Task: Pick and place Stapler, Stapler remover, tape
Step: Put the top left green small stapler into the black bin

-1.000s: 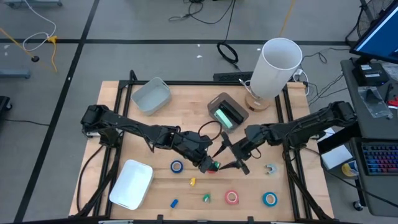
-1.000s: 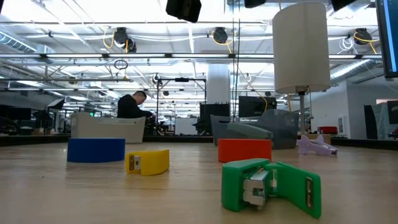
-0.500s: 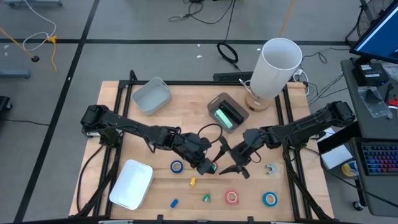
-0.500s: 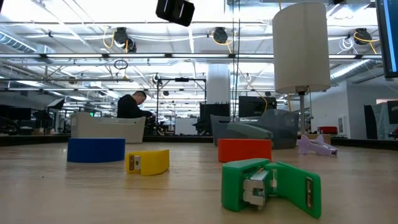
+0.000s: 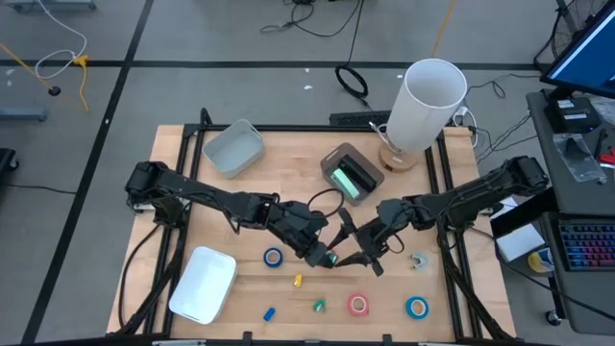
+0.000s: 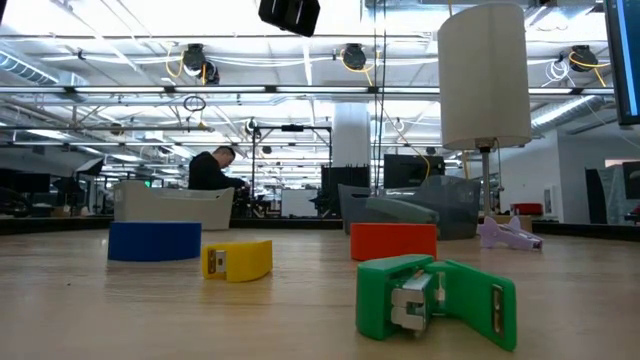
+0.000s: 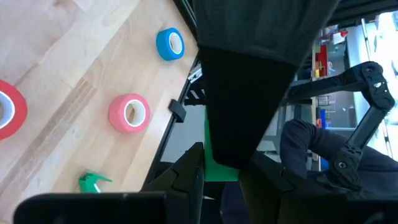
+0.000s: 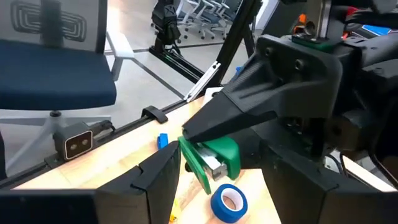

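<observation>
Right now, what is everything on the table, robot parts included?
Places as in the high view.
stapler: one, green, held at centre
staple remover: one, pale purple, right
tape: four, two blue, one pink, one red, centre to bottom
small bits: three, yellow, blue, green, bottom
bin: one, grey, top left
tray: one, white, bottom left
box: one, grey and green, top centre
cylinder: one, white, top right
left gripper: one, dark, jaws shut on stapler
right gripper: one, dark, jaws open

Green stapler [image 5: 330, 257] clamped in left gripper [image 5: 325, 256], mid-table. Pale claw-shaped staple remover [image 5: 417, 260] lying right of it. Ring-shaped tape rolls flat on wood: blue [image 5: 274, 257], pink [image 5: 358, 305], blue [image 5: 416, 308].
</observation>
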Motion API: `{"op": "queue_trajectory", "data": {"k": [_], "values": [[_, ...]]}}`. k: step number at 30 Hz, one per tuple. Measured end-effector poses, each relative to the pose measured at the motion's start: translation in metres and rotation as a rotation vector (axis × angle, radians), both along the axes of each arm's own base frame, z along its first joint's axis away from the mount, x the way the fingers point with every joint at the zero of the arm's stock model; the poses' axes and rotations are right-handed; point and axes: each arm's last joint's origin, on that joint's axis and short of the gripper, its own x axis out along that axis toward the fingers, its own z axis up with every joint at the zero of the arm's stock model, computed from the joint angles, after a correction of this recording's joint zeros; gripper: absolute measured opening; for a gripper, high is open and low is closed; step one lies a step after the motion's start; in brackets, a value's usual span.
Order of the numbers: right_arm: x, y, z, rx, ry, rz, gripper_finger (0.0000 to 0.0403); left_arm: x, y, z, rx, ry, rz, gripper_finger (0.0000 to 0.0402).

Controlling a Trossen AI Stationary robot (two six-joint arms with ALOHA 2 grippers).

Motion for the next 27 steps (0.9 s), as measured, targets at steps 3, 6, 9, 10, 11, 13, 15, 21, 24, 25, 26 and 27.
{"op": "queue_trajectory", "data": {"k": [3,6,9,10,11,13,15,21,24,25,26,27], "values": [[0.002,0.0,-0.003,-0.019,0.001,0.003,0.02,0.0,0.0,0.0,-0.009,0.005,-0.003,0.0092],[0.004,0.001,-0.007,-0.024,0.01,0.006,0.019,0.0,0.0,0.0,-0.017,0.009,-0.002,0.0092],[0.007,0.001,-0.008,-0.024,0.014,0.004,0.0178,0.0,0.001,0.0,-0.019,0.015,-0.001,0.0092],[0.008,0.0,-0.008,-0.024,0.014,0.004,0.0173,0.0,0.001,0.0,-0.021,0.017,-0.002,0.0092],[0.008,0.0,-0.007,-0.025,0.014,0.005,0.0169,0.0,0.0,0.0,-0.022,0.016,-0.003,0.0092],[0.009,0.001,-0.004,-0.042,0.003,0.01,0.016,0.0,0.0,0.0,-0.026,0.016,-0.011,0.0092],[0.01,0.001,-0.001,-0.06,-0.011,0.016,0.0152,-0.001,0.0,0.0,-0.029,0.015,-0.019,0.0092],[0.01,0.001,0.0,-0.064,-0.009,0.019,0.0129,-0.001,0.0,0.001,-0.026,0.01,-0.024,0.0092],[0.01,0.001,0.0,-0.064,-0.005,0.018,0.0115,-0.001,0.0,0.001,-0.025,0.012,-0.024,0.0092],[0.011,0.001,0.001,-0.063,-0.005,0.017,0.0109,-0.001,0.0,0.001,-0.024,0.012,-0.025,0.0092],[0.011,0.001,0.001,-0.063,-0.004,0.016,0.0102,-0.001,0.0,0.001,-0.024,0.012,-0.026,0.0092],[0.011,0.001,0.001,-0.063,-0.004,0.016,0.0094,-0.001,0.0,0.0,-0.023,0.012,-0.026,0.0092]]}}
